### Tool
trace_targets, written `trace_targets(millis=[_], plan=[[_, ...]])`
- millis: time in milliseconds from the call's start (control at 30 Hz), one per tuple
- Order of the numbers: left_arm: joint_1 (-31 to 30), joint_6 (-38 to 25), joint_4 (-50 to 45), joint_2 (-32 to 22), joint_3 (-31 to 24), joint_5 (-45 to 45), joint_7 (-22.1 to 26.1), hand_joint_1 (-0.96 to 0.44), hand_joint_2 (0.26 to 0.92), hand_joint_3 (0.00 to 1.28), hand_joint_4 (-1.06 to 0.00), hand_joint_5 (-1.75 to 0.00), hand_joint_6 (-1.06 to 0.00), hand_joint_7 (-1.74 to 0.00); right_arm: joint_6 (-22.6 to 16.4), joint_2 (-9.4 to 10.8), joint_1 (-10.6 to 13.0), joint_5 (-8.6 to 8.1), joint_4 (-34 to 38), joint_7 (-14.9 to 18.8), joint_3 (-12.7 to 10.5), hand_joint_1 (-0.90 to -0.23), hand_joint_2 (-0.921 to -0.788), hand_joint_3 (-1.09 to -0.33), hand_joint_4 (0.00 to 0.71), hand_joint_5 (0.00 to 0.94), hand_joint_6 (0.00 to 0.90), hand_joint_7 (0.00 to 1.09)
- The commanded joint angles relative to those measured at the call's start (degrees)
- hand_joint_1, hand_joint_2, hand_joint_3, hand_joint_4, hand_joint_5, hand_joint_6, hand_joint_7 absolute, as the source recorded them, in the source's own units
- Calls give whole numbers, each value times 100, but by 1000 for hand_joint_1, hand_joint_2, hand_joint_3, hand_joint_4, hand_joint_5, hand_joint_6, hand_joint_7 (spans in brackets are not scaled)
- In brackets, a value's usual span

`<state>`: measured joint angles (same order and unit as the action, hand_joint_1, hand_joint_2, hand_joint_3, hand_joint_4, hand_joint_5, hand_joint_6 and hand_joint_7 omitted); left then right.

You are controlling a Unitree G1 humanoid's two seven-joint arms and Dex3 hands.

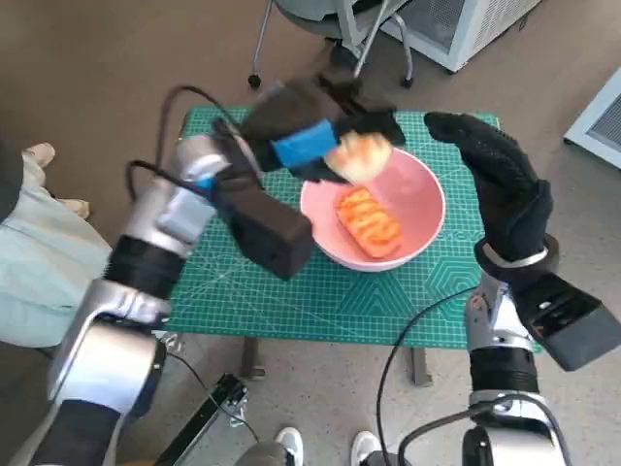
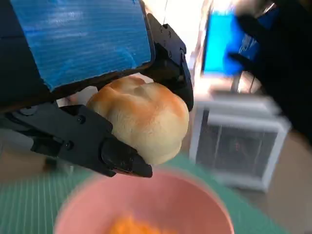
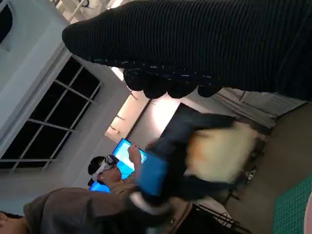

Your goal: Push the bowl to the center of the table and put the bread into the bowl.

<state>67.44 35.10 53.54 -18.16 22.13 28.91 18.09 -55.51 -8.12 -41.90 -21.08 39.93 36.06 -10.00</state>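
Green cutting mat (image 1: 291, 301) covers the one small table I'm working over, and on it sits a single pink bowl (image 1: 412, 199), close to the middle of the mat from my head camera. I count two pieces of bread: one orange-glazed piece (image 1: 369, 221) already lying inside the bowl, and one pale round bun (image 1: 361, 155) held in the air above the bowl's far-left rim. My left hand (image 1: 320, 131) grips that bun; in the left wrist view the black fingers (image 2: 112, 151) clamp the bun (image 2: 144, 119) from both sides, with the bowl's pink rim (image 2: 97, 200) blurred underneath. My right hand (image 1: 500, 170) hangs just beside the bowl's right edge, fingers spread and holding nothing. Behind it, the right wrist view shows one person (image 3: 109, 170) wearing a headset in the background.
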Motion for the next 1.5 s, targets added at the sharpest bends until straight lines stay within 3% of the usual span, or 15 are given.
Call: trace_targets(millis=[33, 67, 200, 433, 567, 667, 800, 933, 1033, 1167, 1200, 1367, 1500], plan=[[134, -527, 263, 103, 202, 61, 704, -67, 833, 159, -208, -487, -119, -750, 30, -36, 127, 0, -22, -35, -39, -572, -921, -667, 343, 2, 20, 863], [136, -607, 263, 114, 223, 67, 787, -103, 825, 130, -167, -336, -76, -696, 36, -41, 133, -5, -32, -36, -44, -577, -921, -664, 344, 2, 22, 860], [36, -754, 222, 133, 149, -95, 987, -216, 816, 82, -99, -112, -15, -584, 59, -84, 154, -17, -89, -53, -79, -586, -921, -658, 349, 5, 25, 853], [-184, -628, 114, 187, -297, -654, 892, -379, 845, 68, -70, -41, -2, -534, 67, -149, 89, 17, -105, -153, -167, -580, -921, -654, 355, 7, 30, 844], [-290, -309, 96, 244, -633, -1054, 713, -406, 872, 48, -76, -29, -11, -523, 35, -154, 37, 88, -96, -267, -193, -579, -921, -653, 356, 7, 32, 841], [-365, 61, 140, 308, -933, -1376, 514, -422, 900, 18, -165, -21, -131, -428, 1, -158, -11, 168, -83, -386, -213, -575, -921, -660, 357, 7, 31, 833], [-506, 372, 73, 458, -1471, -2056, 409, -425, 915, 34, -282, -33, -251, -384, 12, -153, -115, 330, -35, -661, -264, -566, -921, -673, 357, 6, 30, 825], [-993, 540, -509, 783, -2152, -3151, 431, -462, 920, 115, -385, -41, -340, -341, 126, -74, -195, 748, -140, -1292, -305, -518, -921, -705, 358, 5, 34, 808], [-1153, 524, -758, 871, -2274, -3393, 465, -480, 921, 167, -404, -35, -360, -319, 169, -62, -186, 896, -216, -1520, -278, -497, -921, -721, 358, 4, 45, 782], [-1211, 454, -882, 882, -2288, -3445, 510, -486, 921, 187, -411, -31, -369, -307, 202, -81, -162, 976, -265, -1669, -230, -489, -921, -727, 359, 4, 50, 770], [-1435, 327, -1318, 1001, -2373, -3750, 512, -487, 921, 188, -412, -30, -370, -306, 249, -66, -185, 1083, -330, -1810, -225, -488, -921, -728, 359, 4, 51, 769], [-2218, -120, -2736, 1323, -2540, -4478, 360, -409, 921, 262, -376, -14, -188, -628, 423, -59, -278, 1455, -599, -2229, -169, -490, -921, -742, 356, 2, 50, 757], [-2492, -507, -3228, 1390, -2592, -4721, 335, -412, 921, 277, -370, -14, -124, -756, 469, -100, -331, 1530, -645, -2316, -122, -507, -921, -748, 356, 1, 51, 752]])
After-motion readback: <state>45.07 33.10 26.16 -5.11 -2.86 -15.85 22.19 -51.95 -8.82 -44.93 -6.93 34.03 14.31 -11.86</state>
